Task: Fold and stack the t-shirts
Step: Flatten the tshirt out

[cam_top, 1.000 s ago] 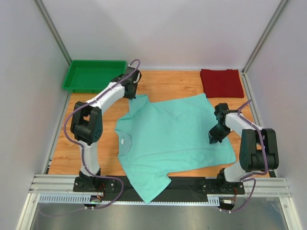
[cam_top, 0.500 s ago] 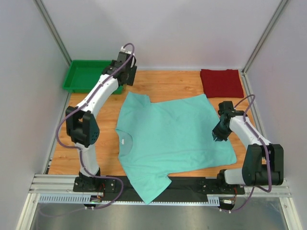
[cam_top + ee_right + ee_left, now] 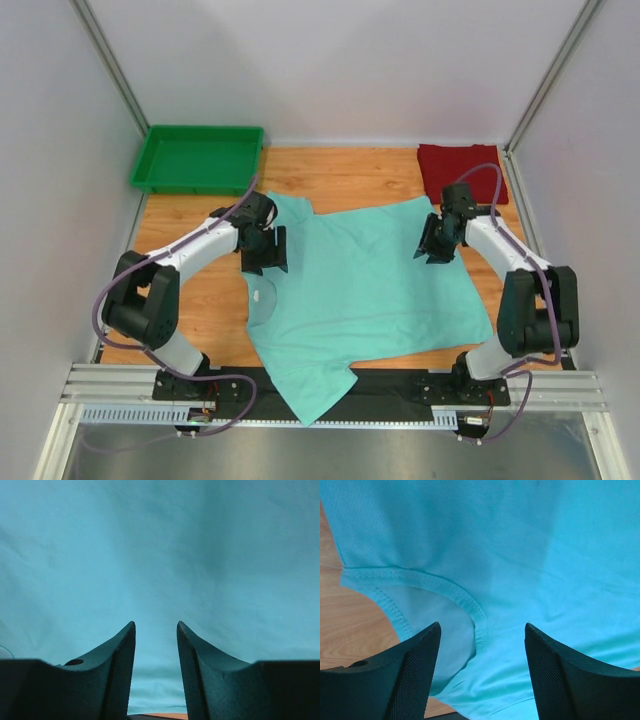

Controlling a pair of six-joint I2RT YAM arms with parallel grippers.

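The mint green t-shirt point(image 3: 360, 295) lies spread flat on the wooden table, its collar point(image 3: 465, 602) toward the left and one sleeve hanging over the near edge. The dark red t-shirt point(image 3: 462, 172) sits folded at the back right. My left gripper point(image 3: 265, 250) hovers over the shirt's left shoulder by the collar, jaws wide open with nothing between them point(image 3: 482, 630). Over the shirt's back right corner, my right gripper point(image 3: 435, 245) stands partly open, only green cloth showing between its fingers point(image 3: 156, 627).
A bright green plastic tray point(image 3: 198, 158) stands at the back left corner. Bare wood point(image 3: 350, 175) shows between the tray and the red shirt. A black strip and metal rail point(image 3: 400, 390) run along the near edge.
Both grippers have opened. The left arm swung from the back by the tray down to the shirt's collar. The right gripper moved from the shirt's right edge toward its back right corner.
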